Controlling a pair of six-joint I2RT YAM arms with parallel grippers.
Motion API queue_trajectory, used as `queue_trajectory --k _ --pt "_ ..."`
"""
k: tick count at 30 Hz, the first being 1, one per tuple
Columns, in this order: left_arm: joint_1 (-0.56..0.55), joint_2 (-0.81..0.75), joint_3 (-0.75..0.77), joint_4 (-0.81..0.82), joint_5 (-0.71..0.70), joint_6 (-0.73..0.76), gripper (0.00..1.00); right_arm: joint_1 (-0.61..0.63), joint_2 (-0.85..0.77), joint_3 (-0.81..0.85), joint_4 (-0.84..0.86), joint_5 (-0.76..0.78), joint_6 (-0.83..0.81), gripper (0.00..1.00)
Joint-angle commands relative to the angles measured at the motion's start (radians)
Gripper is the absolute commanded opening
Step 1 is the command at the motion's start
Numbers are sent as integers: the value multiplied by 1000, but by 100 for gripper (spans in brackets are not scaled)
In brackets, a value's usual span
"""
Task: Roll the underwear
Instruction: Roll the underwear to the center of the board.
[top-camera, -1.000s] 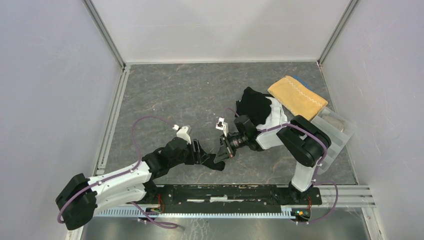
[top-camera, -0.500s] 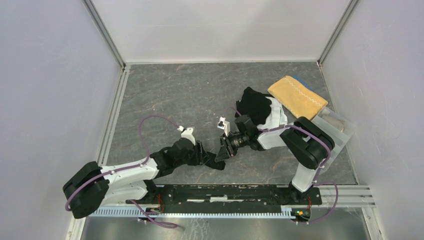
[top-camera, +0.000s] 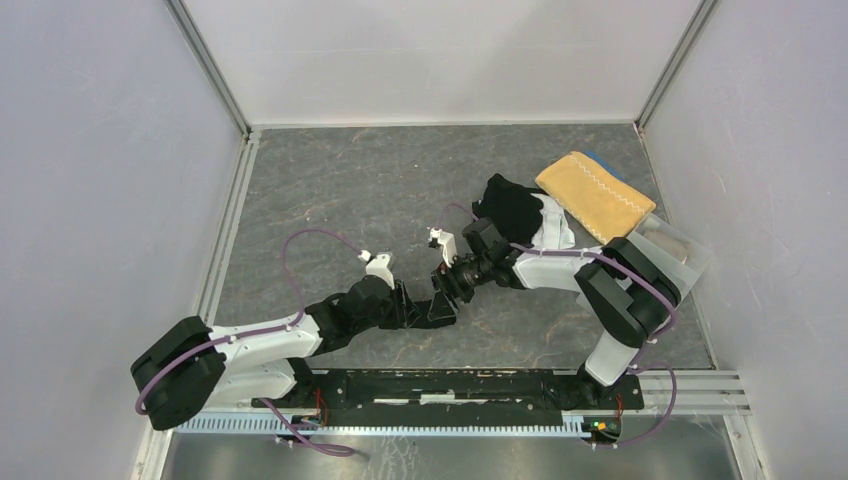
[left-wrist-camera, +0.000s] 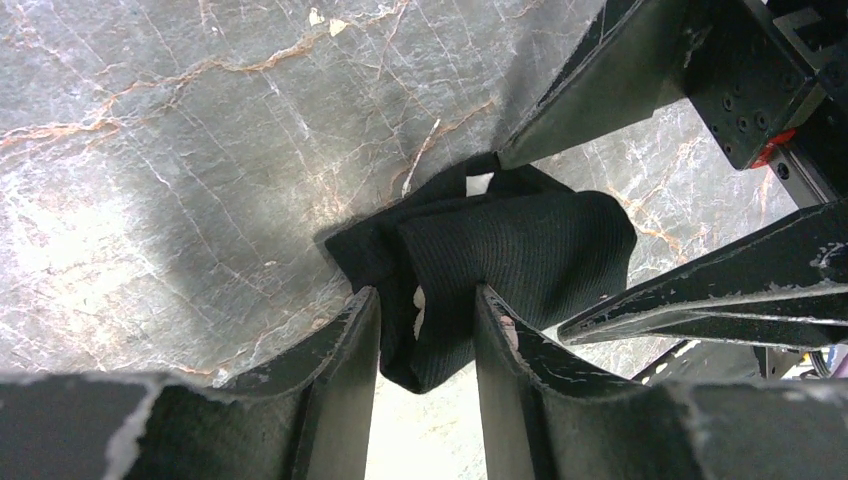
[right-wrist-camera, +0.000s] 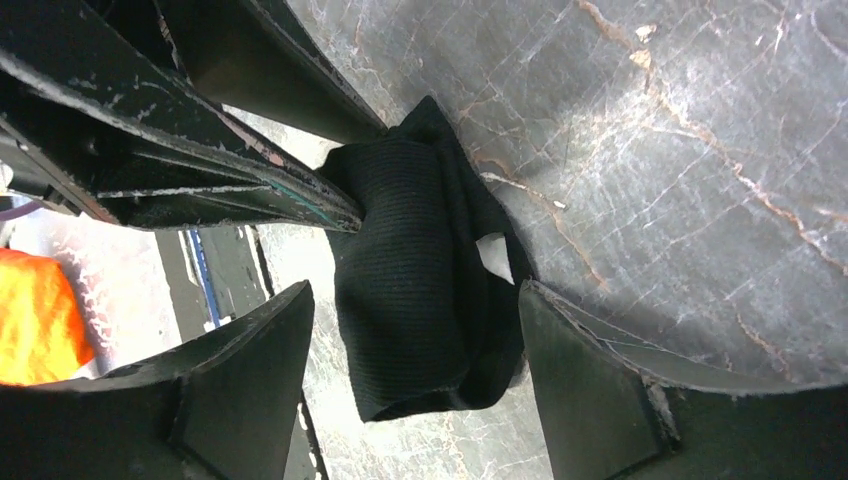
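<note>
A black underwear roll (left-wrist-camera: 520, 240) lies on the grey stone table (left-wrist-camera: 150, 150), with a small white tag showing at its edge. My left gripper (left-wrist-camera: 425, 295) is closing on the near end of this roll, and cloth fills the gap between its fingers (left-wrist-camera: 350, 340). My right gripper (right-wrist-camera: 415, 290) is open and straddles the same roll (right-wrist-camera: 420, 270), with a gap at its left finger (right-wrist-camera: 250, 350). From above, the two grippers meet nose to nose over the roll (top-camera: 437, 312), the left gripper (top-camera: 418, 305) on its left and the right gripper (top-camera: 447, 287) on its right.
A heap of black and white underwear (top-camera: 520, 215) sits behind the right arm. A mustard-yellow towel (top-camera: 595, 190) lies beside it, partly over a clear plastic tray (top-camera: 670, 260) at the right wall. The arms' base rail (top-camera: 470, 385) runs along the near edge.
My right gripper has opened wide off the black roll and shifted slightly left and away. My left gripper has narrowed onto the roll's near end.
</note>
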Motion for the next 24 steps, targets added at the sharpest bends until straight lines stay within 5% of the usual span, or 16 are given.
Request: queue_trajectory --k 1,15,24 --pt "-10 18 -21 -45 -29 70 45 11 41 53 -133 81 -116 83" --pt "-13 44 -17 -38 -45 70 42 49 -81 174 -370 211 -265 88" --pt "-13 47 -14 -36 -46 72 41 48 -24 291 -418 161 -315 89"
